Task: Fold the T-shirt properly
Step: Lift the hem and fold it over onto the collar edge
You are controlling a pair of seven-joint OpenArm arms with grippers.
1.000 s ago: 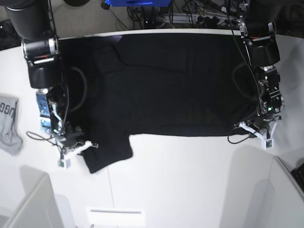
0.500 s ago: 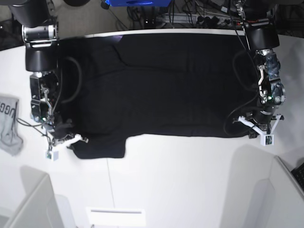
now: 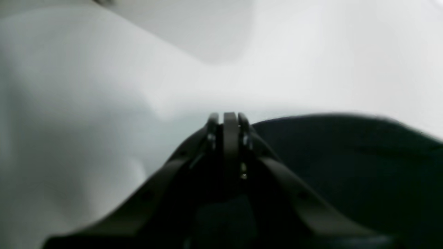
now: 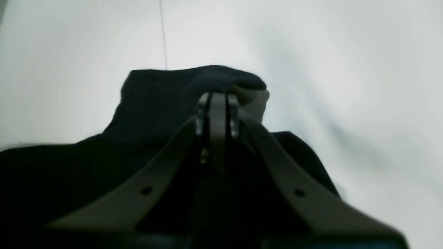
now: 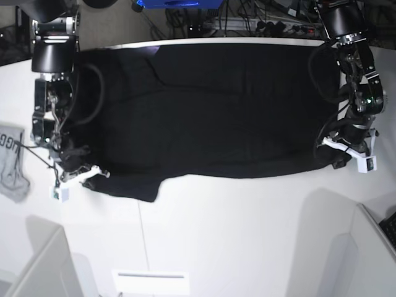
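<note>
The T-shirt [image 5: 210, 111] is spread across the far half of the white table [image 5: 247, 235], plain black side up, stretched wide between the two arms. Its near edge runs almost straight across the middle of the table, and a sleeve [image 5: 133, 185] juts out toward the camera at the base view's left. No print shows on the cloth.

The right gripper [image 5: 79, 173] is raised above the table at the sleeve end, on the left of the base view; its fingers [image 4: 216, 114] are pressed together and pinch a bunched fold of the black fabric, which humps up just beyond the fingertips in the right wrist view. The left gripper [image 5: 340, 156] is at the opposite corner of the shirt, on the right of the base view; its fingers [image 3: 230, 128] are likewise pressed together, with dark cloth lying under and beside them, pinching the shirt's edge there.

A small grey cloth with lettering [image 5: 11, 161] lies on the table's left edge, well apart from the shirt
</note>
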